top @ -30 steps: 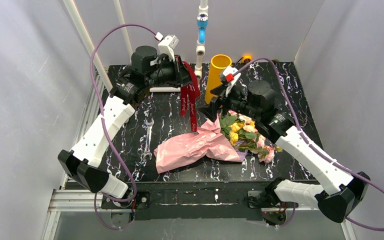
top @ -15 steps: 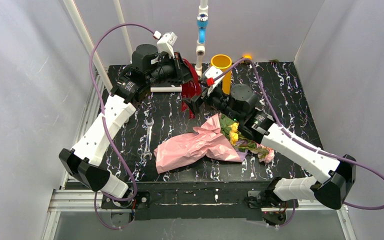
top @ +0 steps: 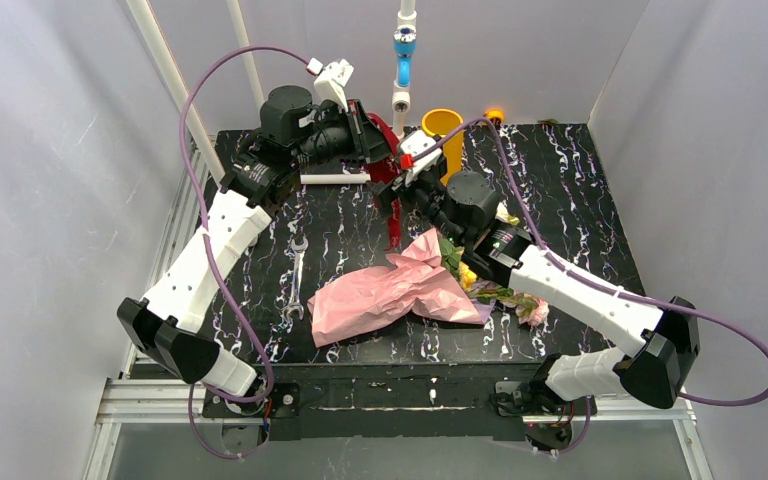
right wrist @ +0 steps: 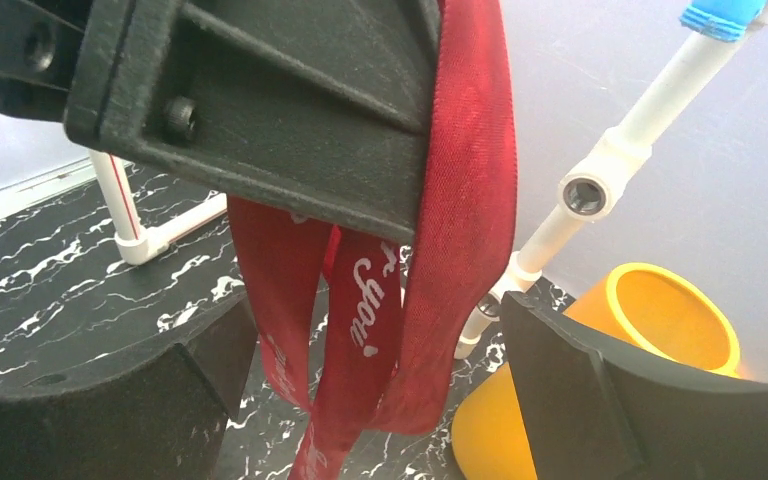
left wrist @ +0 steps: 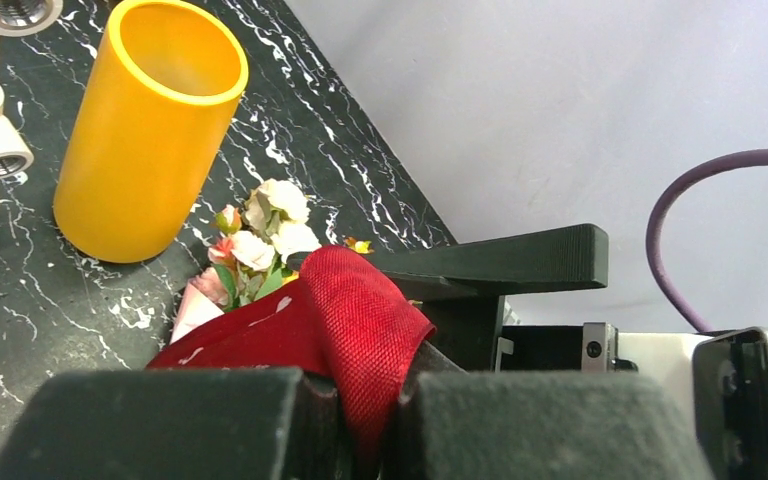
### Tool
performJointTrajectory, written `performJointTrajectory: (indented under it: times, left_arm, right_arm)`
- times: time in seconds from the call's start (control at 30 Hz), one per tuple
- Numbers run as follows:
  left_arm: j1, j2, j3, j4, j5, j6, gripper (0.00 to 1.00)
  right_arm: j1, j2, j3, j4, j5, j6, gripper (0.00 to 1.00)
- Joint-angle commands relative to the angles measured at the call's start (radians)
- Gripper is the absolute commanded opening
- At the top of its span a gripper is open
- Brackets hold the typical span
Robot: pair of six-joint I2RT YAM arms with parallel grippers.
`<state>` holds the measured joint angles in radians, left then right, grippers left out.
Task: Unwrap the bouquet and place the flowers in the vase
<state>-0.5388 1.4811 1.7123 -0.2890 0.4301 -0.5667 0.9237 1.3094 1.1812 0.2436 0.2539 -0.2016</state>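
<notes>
My left gripper (left wrist: pixel 360 420) is shut on a dark red ribbon (left wrist: pixel 360 320), held up at the back of the table beside the mustard-yellow vase (top: pixel 442 125). The ribbon (right wrist: pixel 380 330) hangs in loops with white lettering. My right gripper (right wrist: pixel 380 390) is open, one finger on each side of the hanging strands, not touching them. The vase (right wrist: pixel 650 330) stands upright just right of it. The pink crinkled paper (top: pixel 390 292) of the bouquet lies loose mid-table. The flowers (top: pixel 515 297) lie beside it, partly hidden under my right arm; cream and peach roses (left wrist: pixel 265 235) show in the left wrist view.
A white pipe (top: pixel 402 60) with a blue section rises behind the vase, its fittings (right wrist: pixel 600 170) close to the ribbon. A silver wrench (top: pixel 297 280) lies left of the paper. Grey walls close in the table on three sides.
My right arm swung left and back, from over the flowers to the ribbon hanging from the left gripper, so its open fingers now flank the strands. The left gripper barely moved.
</notes>
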Motion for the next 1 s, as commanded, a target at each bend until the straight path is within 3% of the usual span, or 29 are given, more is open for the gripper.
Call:
performJointTrajectory:
  times: [0.0, 0.1, 0.3, 0.53, 0.6, 0.77, 0.97]
  left_arm:
    - [-0.004, -0.047, 0.044, 0.03, 0.036, -0.04, 0.0]
    - [-0.004, -0.04, 0.061, 0.029, 0.042, -0.056, 0.0]
    - [-0.004, -0.041, 0.082, 0.023, 0.054, -0.069, 0.0]
    - [0.005, -0.065, 0.044, 0.0, 0.072, -0.04, 0.0]
    - [0.017, -0.078, 0.021, -0.018, 0.05, -0.01, 0.0]
    - [0.069, -0.125, -0.066, -0.078, -0.036, 0.13, 0.4]
    - [0.099, -0.125, -0.12, -0.242, 0.084, 0.372, 0.84]
  right_arm:
    - [0.009, -0.017, -0.013, 0.085, 0.032, -0.056, 0.97]
    - [0.009, -0.028, -0.038, 0.081, -0.045, -0.062, 0.86]
    - [0.009, -0.04, -0.049, 0.045, -0.047, -0.06, 0.52]
    - [0.009, -0.053, -0.004, 0.021, -0.024, -0.063, 0.03]
    - [0.005, -0.067, 0.01, 0.0, -0.01, -0.067, 0.01]
    - [-0.05, -0.109, 0.048, -0.111, -0.031, -0.029, 0.01]
    - [-0.186, -0.142, 0.104, -0.258, -0.133, 0.074, 0.01]
